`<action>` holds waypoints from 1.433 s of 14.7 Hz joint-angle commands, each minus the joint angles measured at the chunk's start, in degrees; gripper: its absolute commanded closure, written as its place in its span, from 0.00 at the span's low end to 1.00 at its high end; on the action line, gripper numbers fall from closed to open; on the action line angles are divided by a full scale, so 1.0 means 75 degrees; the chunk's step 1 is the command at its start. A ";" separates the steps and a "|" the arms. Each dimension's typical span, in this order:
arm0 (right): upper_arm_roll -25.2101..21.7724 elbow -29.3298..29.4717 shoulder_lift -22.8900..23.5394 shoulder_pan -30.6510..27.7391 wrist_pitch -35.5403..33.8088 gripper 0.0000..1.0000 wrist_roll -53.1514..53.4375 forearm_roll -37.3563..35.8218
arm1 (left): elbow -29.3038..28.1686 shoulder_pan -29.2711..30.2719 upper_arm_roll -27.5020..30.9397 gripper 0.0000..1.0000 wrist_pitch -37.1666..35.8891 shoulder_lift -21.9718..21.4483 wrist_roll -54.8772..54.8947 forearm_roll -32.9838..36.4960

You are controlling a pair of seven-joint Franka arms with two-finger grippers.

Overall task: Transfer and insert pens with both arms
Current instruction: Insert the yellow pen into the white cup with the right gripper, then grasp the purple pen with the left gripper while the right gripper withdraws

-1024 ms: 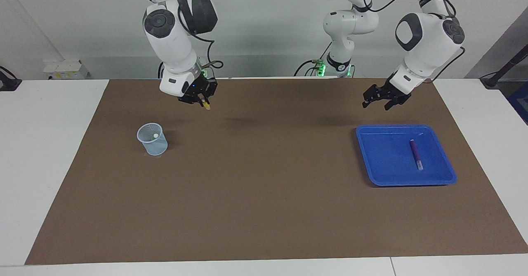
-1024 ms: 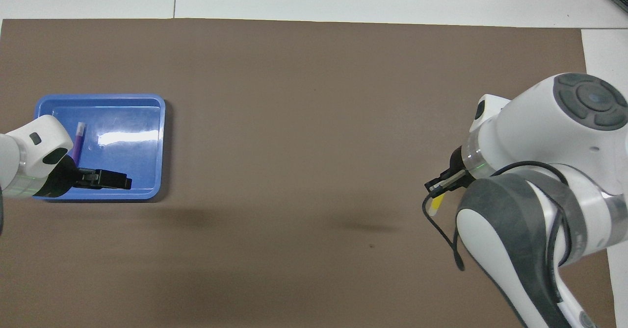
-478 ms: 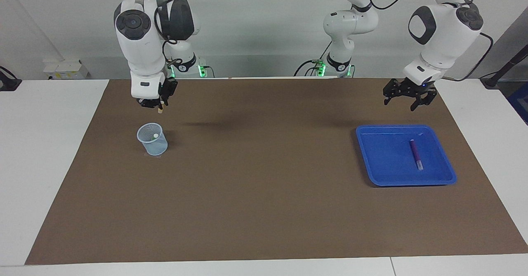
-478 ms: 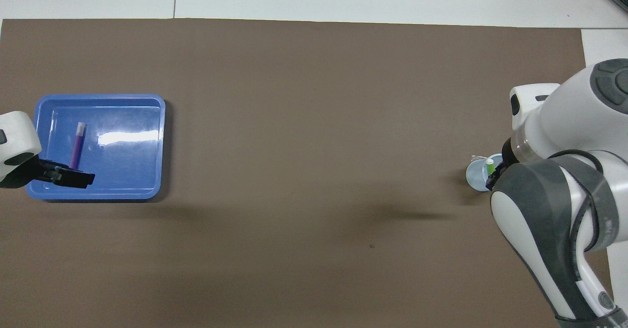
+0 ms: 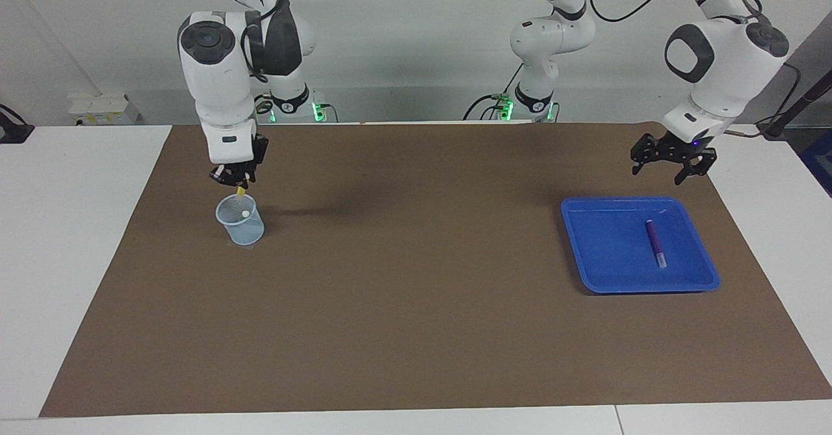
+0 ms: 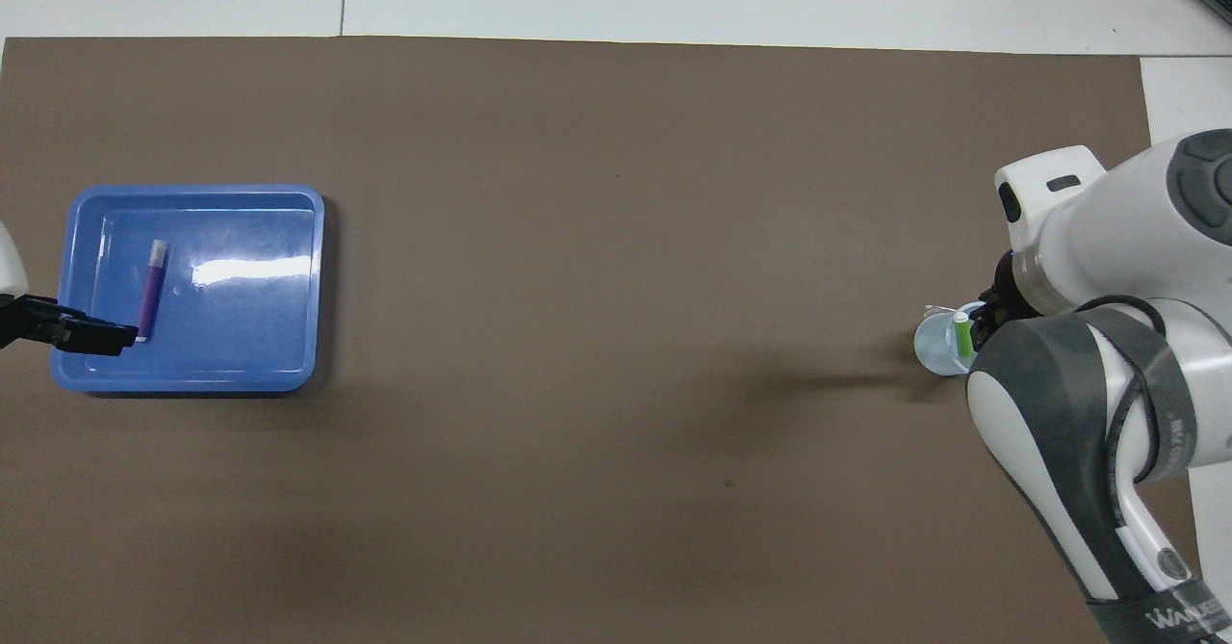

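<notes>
My right gripper (image 5: 234,176) is shut on the yellow pen (image 5: 240,192) and holds it upright just above the clear plastic cup (image 5: 239,219). The pen's lower tip is at the cup's rim. The green pen (image 6: 961,333) stands in the cup (image 6: 936,347), its whitish cap up. In the overhead view the right arm hides most of the right gripper (image 6: 991,305) and the yellow pen. The purple pen (image 5: 655,243) lies flat in the blue tray (image 5: 604,246). My left gripper (image 5: 673,165) is open and empty in the air, over the left arm's end of the tray.
The cup stands toward the right arm's end of the brown mat (image 5: 416,305), the tray (image 6: 241,336) toward the left arm's end. Two smaller white arms with green lights (image 5: 539,45) stand at the table's robot end. White table shows around the mat.
My right gripper has swung toward its own end of the table and come with the yellow pen to just above the cup. My left gripper has drawn back toward the left arm's end.
</notes>
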 commanded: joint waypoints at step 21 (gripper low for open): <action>0.0098 -0.1810 -0.0694 -0.0288 0.1096 0.27 0.0195 0.1133 | -0.0090 0.0374 -0.0043 0.12 0.3143 0.2618 0.0569 0.0468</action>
